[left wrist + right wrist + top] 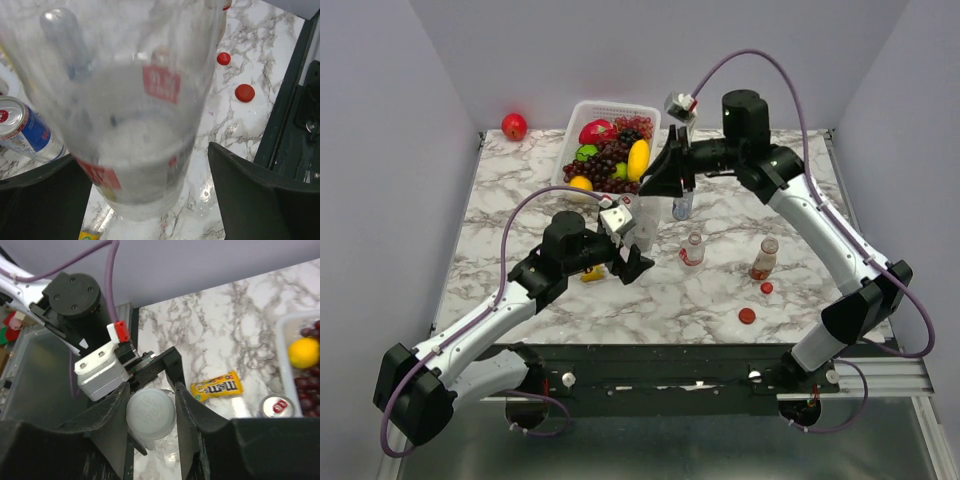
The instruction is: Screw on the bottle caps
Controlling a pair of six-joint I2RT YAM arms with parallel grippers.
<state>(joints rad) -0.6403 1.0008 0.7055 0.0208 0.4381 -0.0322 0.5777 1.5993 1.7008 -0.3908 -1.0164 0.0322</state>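
Tall clear bottle (645, 222): released by the left gripper (632, 262) mid-table. Whitish cap (150, 412): pinched in the right gripper (151, 407) directly above it. Short bottles (692, 248), red caps (766, 288): placed at its 4 o'clock.

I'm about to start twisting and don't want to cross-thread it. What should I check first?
1. White cap clamped between the right fingers: ok.
2. Tall bottle sits between the left fingers: yes, but they are open.
3. Left grip firm enough to resist the twist: no, the gripper is open.
4. Cap centred and level on the bottle's neck: cannot tell, since the cap hides the neck.
5. Red caps lie loose on the table, out of the way: ok.
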